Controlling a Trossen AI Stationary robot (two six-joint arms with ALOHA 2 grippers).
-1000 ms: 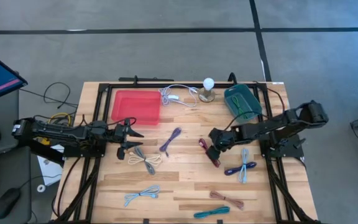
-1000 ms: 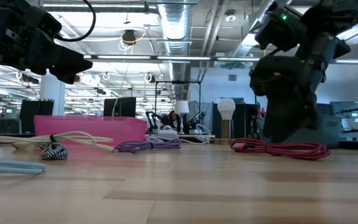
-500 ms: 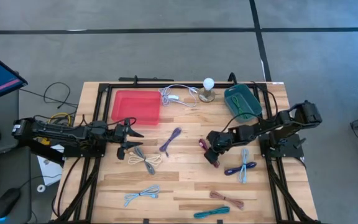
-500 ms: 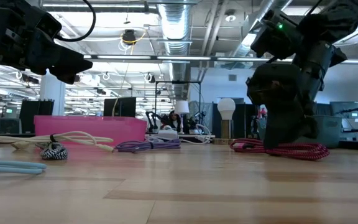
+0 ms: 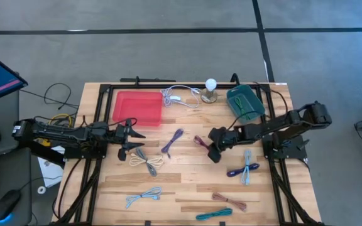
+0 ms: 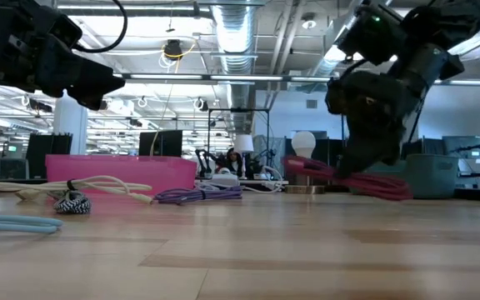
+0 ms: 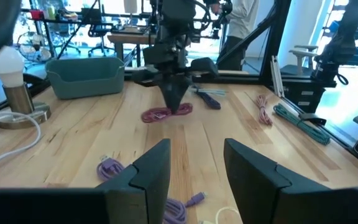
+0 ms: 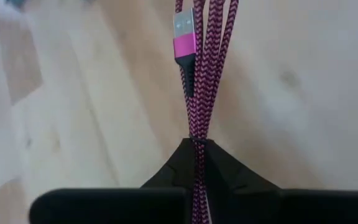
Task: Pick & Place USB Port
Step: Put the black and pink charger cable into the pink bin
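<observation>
A magenta braided USB cable [image 5: 198,140], bundled into several strands, is in my right gripper [image 5: 213,150] near the table's middle. My right gripper is shut on it. The cable's silver-and-pink plug [image 8: 184,34] shows in the right wrist view. In the low view the bundle [image 6: 348,179] hangs above the wood. My left gripper [image 5: 131,139] is open and empty at the table's left, and its two fingers [image 7: 157,168] show in its wrist view. A red tray [image 5: 137,108] and a teal bin [image 5: 244,102] stand at the far side. My right gripper pinches several strands of the cable bundle [image 8: 197,140] between its two fingers, somewhere along the bundle's middle. The fingers come from above, slanting down, and lie across the strands. The bundle is lifted clear of the table and slopes, with both ends free [image 6: 394,190].
Other bundled cables lie on the wood: purple [image 5: 172,140], cream and grey [image 5: 146,160], light blue [image 5: 143,196], blue and purple [image 5: 244,166], brown [image 5: 229,201], teal [image 5: 213,215]. A lamp bulb [image 5: 210,88] and a white cord [image 5: 178,97] are at the far edge.
My right gripper has dipped onto the magenta cable, which lay on the table, and then risen with it. The bundle is now lifted clear of the wood and slopes below the fingers. My left arm has kept still.
</observation>
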